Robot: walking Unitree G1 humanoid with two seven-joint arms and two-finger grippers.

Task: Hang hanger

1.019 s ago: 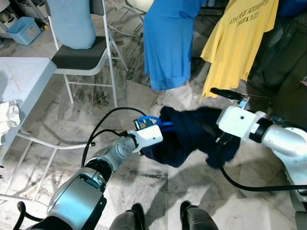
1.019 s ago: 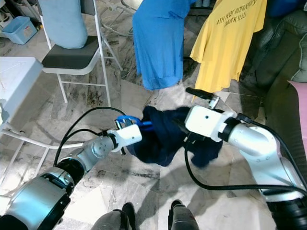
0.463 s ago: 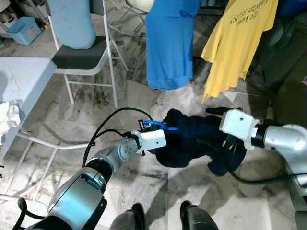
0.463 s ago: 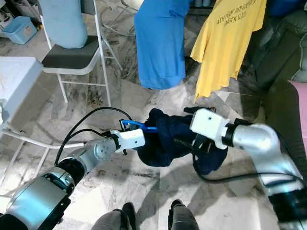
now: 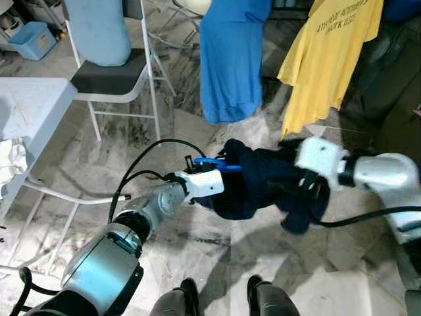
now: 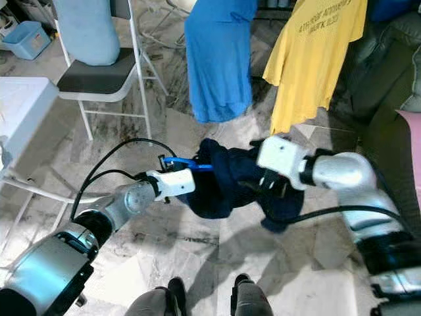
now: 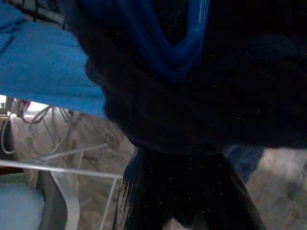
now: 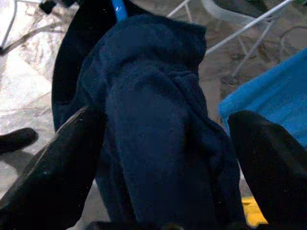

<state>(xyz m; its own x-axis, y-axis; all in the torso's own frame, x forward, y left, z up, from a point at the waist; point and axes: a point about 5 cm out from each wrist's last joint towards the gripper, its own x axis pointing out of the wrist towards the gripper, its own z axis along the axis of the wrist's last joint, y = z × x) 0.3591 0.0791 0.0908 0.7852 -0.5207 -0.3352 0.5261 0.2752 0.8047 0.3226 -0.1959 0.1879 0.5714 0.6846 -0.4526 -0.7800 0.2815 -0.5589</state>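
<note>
Handling: a soft, limp dark navy garment (image 5: 263,187) is being carried on a thin, stiff blue hanger (image 5: 217,164); the load is being judged light but floppy, likely to slide off the hanger's arms if tilted.
Hold: the hanger's hook end is being judged the firm place to take.
Look: the cloth is being bunched in folds, the hanger mostly buried in it.
Place: the bundle is being held in the air above the marble floor (image 5: 197,250), below the hung blue shirt (image 5: 233,59) and yellow shirt (image 5: 325,52).
Left gripper (image 5: 209,172): fingers are being kept closed on the hanger.
Right gripper (image 8: 158,158): fingers are being kept spread around the cloth.
</note>
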